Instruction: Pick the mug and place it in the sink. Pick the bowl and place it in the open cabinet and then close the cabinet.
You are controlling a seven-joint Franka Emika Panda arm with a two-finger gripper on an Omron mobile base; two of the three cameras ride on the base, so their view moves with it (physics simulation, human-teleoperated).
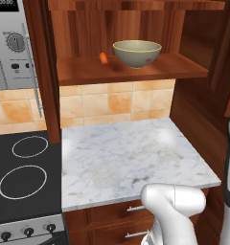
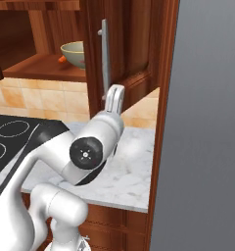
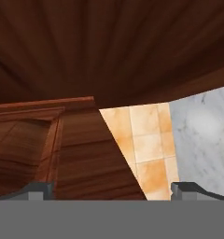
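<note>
Two-finger gripper [image 3: 112,189] standing spread wide and gripping nothing, facing the reddish-brown wooden cabinet door [image 3: 81,154], round olive-tan ceramic bowl [image 1: 136,53] sitting upright on the open cabinet's inner shelf [image 1: 136,69], beside a small orange object [image 1: 103,58].

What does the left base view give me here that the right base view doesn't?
Left base view alone: the whole bowl sitting upright on the cabinet shelf, the oven control panel at upper left, and the drawer handles under the counter.

Right base view alone: the open cabinet door with its vertical silver handle, seen edge-on, and a flat grey panel on the right.

Both: the bowl, a small orange item beside it, the marble counter, the tiled backsplash and the stovetop rings.
</note>
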